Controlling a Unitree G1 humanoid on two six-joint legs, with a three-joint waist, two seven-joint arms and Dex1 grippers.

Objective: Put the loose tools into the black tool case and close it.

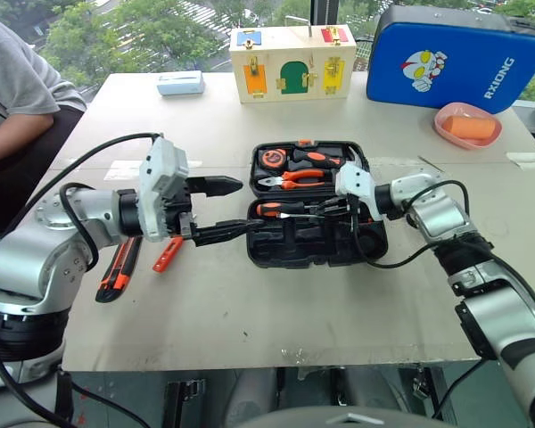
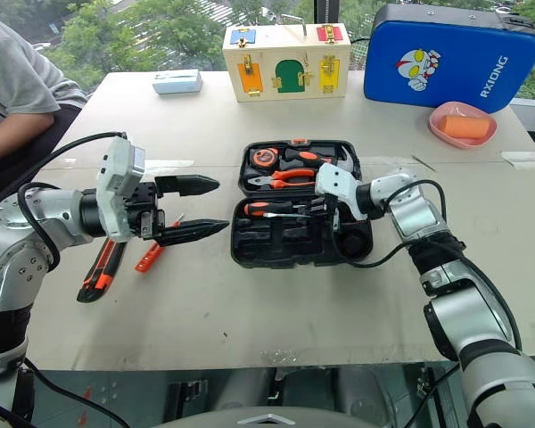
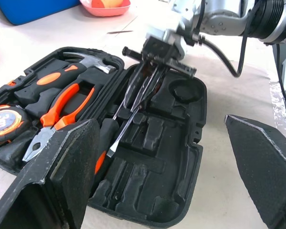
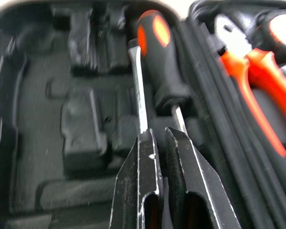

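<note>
Tools lie out on the table point(image 1: 250, 312) on your left: utility knife point(image 1: 119, 269), tester screwdriver point(image 1: 168, 253).
Your left gripper point(image 1: 227, 209) hangs wide apart to the right of them. Take each by its fat handle; they're light, stiff, a bit slippery. The black tool case point(image 1: 316, 242) sits open in the middle. Your right gripper point(image 4: 161, 143) is pinched together beside a screwdriver point(image 4: 155, 52) inside.
</note>
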